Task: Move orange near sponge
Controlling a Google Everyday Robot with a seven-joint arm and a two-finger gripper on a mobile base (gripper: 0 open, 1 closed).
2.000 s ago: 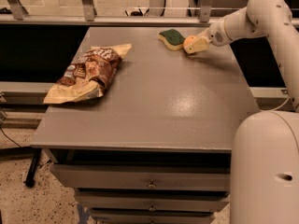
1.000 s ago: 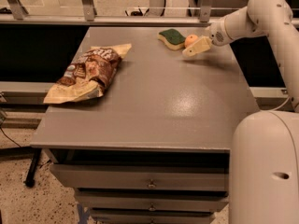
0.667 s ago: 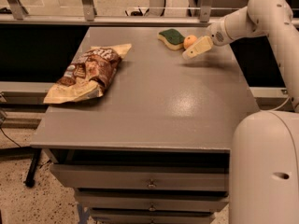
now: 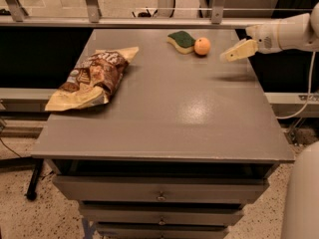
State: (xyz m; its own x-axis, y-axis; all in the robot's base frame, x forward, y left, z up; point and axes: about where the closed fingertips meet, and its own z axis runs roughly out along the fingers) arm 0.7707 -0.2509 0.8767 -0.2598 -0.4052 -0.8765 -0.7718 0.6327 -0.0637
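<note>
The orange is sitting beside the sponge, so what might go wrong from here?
1. The small round orange fruit lies free on the flat grey table beside the green-topped yellow sponge, so it may roll away.
2. The tan gripper hovers just right of the fruit, and a leftward swing might knock it.

Orange (image 4: 202,46): bright orange. Sponge (image 4: 182,40): dark green top, pale yellow base. Bag (image 4: 92,78): brown and tan, printed. Bench (image 4: 174,113): plain grey. Gripper (image 4: 227,57): cream, on a white arm, above the bench's far right edge.
</note>
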